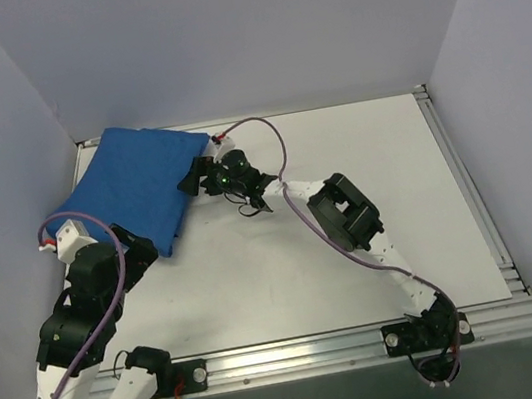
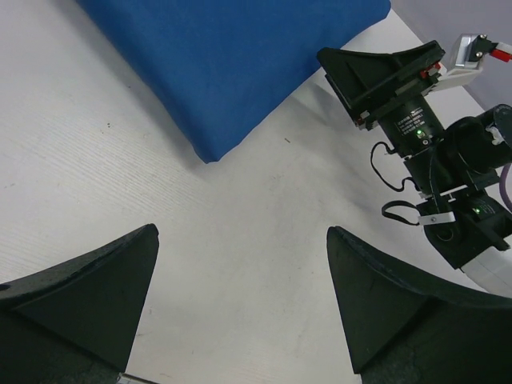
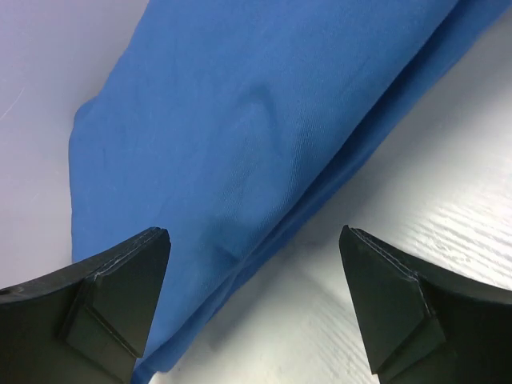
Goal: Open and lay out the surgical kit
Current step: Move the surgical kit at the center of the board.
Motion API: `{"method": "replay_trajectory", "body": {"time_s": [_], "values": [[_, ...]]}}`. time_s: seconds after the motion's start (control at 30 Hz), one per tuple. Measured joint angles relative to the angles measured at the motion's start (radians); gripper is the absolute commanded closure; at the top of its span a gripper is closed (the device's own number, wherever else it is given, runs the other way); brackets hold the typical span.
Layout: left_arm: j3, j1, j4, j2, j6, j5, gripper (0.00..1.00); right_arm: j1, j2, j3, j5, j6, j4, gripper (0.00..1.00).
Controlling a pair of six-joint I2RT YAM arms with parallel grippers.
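The surgical kit (image 1: 131,175) is a folded blue cloth bundle lying at the back left of the white table (image 1: 378,202). My right gripper (image 1: 192,178) reaches across to the bundle's right edge. Its jaws are open and straddle the cloth's lower hem (image 3: 240,120), one finger over the cloth and one over bare table, holding nothing (image 3: 252,296). My left gripper (image 1: 142,244) hangs just in front of the bundle's near corner (image 2: 232,64), open over bare table (image 2: 242,296). The right gripper (image 2: 384,72) also shows in the left wrist view, beside the cloth.
Grey walls close in the table on the left, back and right (image 1: 249,30). An aluminium rail (image 1: 369,340) runs along the near edge by the arm bases. A purple cable (image 1: 285,156) loops above the right arm.
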Motion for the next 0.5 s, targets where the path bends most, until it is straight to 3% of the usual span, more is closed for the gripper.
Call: {"method": "replay_trajectory", "body": {"time_s": [0.23,0.3,0.33,0.4,0.5], "values": [[0.0,0.0,-0.001,-0.01,0.01,-0.001,0.04,0.004,0.146,0.21,0.003,0.009,-0.031,0.11],[0.0,0.0,-0.001,-0.01,0.015,0.0,0.0,0.002,0.183,0.272,0.008,0.013,-0.044,0.19],[0.0,0.0,-0.001,-0.01,0.017,0.0,0.06,0.0,0.196,0.293,0.011,0.017,-0.049,0.29],[0.0,0.0,0.0,-0.008,0.019,0.004,0.07,-0.005,0.224,0.338,0.015,0.027,-0.054,0.39],[0.0,0.0,0.0,0.0,0.022,0.014,0.13,-0.013,0.257,0.388,0.014,0.052,-0.059,0.7]]}}
